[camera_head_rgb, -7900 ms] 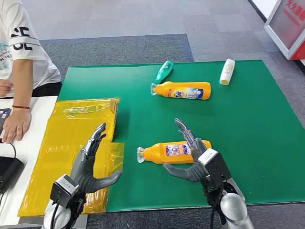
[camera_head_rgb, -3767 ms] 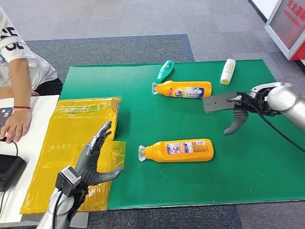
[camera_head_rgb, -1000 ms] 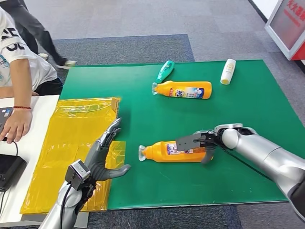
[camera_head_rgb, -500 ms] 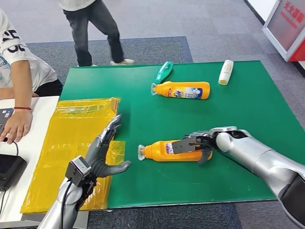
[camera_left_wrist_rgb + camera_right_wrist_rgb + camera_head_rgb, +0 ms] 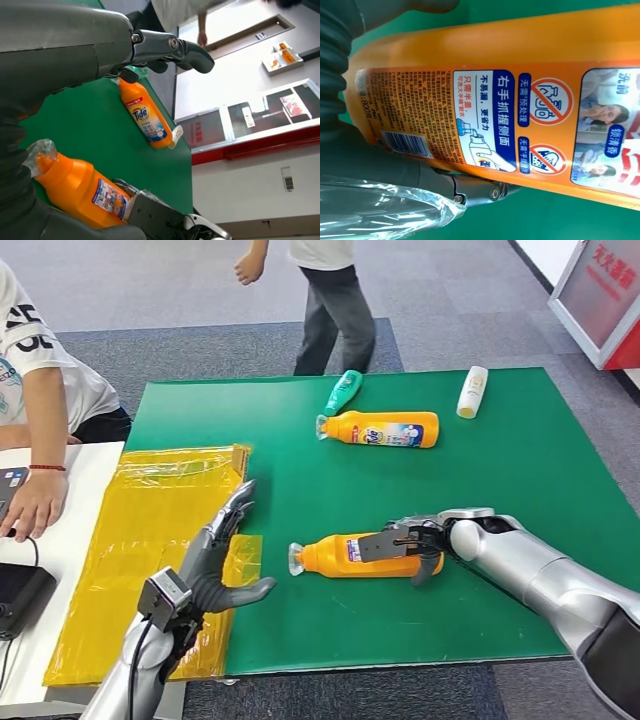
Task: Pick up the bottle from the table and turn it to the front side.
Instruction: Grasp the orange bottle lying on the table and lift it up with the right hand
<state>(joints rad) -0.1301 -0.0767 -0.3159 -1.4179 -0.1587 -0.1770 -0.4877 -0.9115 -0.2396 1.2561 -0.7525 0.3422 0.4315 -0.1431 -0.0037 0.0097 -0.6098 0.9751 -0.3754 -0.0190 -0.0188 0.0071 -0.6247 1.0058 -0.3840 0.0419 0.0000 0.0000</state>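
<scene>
Head view, right hand: the right hand (image 5: 407,545) has come in from well out on the mat and now lies over the base half of the near orange bottle (image 5: 332,556), thumb curling under the near side; against half a second ago it has barely shifted, so the reach looks finished and the closing is under way.
Head view, bottle: lying on its side on the green mat (image 5: 528,480), cap toward the yellow bag (image 5: 143,530), not lifted.
Head view, left hand: the left hand (image 5: 215,560) hovers spread over the bag's edge, holding nothing.
Left wrist view: the same bottle (image 5: 75,192) shows its back label, with the second orange bottle (image 5: 145,115) well beyond it.
Right wrist view: the back label (image 5: 486,120) faces the camera, with a finger (image 5: 471,187) against the bottle's side; whether the grasp is firm I cannot tell.
Meaning: pick-up likely imminent; the turn is not yet begun.
</scene>
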